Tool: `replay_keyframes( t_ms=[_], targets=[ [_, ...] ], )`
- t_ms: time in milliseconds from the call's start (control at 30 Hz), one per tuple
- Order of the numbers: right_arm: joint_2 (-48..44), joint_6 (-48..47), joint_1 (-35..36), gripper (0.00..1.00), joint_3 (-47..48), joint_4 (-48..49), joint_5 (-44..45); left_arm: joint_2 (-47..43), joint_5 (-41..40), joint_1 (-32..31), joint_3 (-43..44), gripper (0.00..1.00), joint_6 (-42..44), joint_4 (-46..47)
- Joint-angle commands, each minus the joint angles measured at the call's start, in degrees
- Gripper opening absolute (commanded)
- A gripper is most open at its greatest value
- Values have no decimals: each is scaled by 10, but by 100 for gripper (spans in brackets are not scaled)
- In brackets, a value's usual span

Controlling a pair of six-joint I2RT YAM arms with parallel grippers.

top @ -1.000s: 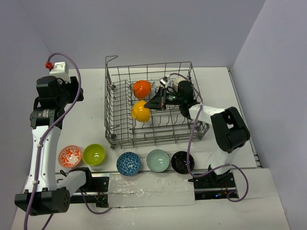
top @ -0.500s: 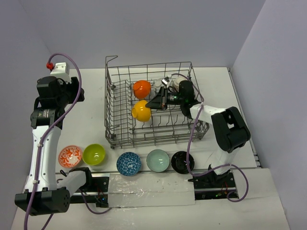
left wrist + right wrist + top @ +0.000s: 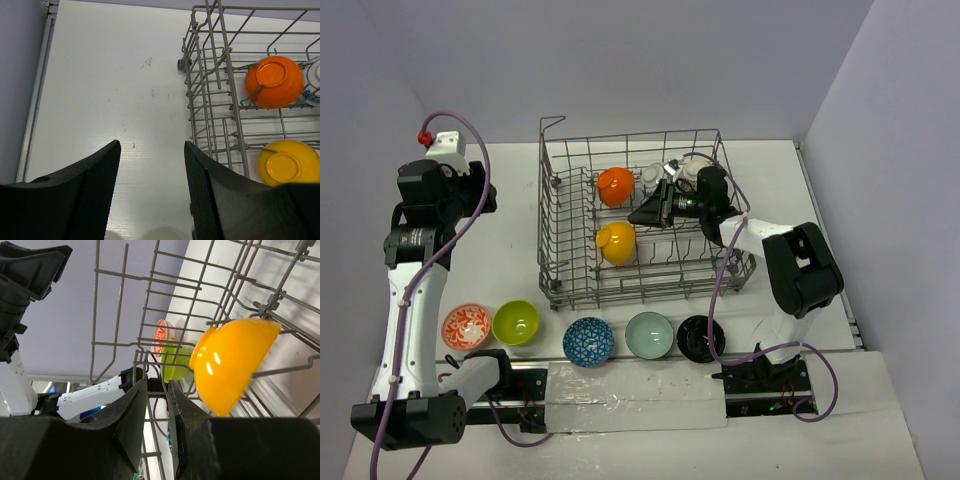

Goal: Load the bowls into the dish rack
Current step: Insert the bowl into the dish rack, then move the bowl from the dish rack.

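The dish rack (image 3: 552,200) holds an orange bowl (image 3: 616,186) and a yellow bowl (image 3: 617,242), both tipped on edge among the tines. My right gripper (image 3: 638,213) hovers inside the rack just right of the yellow bowl (image 3: 232,362); its jaws stand slightly open with nothing between them. Behind its wrist sit white-patterned bowls (image 3: 650,176), partly hidden. My left gripper (image 3: 150,145) is open and empty over bare table left of the rack (image 3: 215,100). Along the near edge stand red-and-white (image 3: 466,326), lime (image 3: 516,322), blue-patterned (image 3: 588,341), teal (image 3: 649,335) and black (image 3: 700,338) bowls.
The rack's raised wire loop (image 3: 553,124) stands at its far left corner. Purple cables (image 3: 480,190) trail along both arms. Walls close the table at the back and right.
The right gripper has opened off the yellow bowl and drawn back to the right. The bowl has settled lower between the tines. The left arm has barely moved.
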Motion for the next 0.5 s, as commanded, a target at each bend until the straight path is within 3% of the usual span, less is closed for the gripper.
replay_keyframes(
  t_ms=[0, 467],
  targets=[
    [-24, -15, -4, 32, 5, 7, 3, -18, 10, 3, 0, 60, -6, 24],
    [-33, -47, -4, 34, 24, -19, -11, -21, 13, 3, -6, 60, 1, 27]
  ],
)
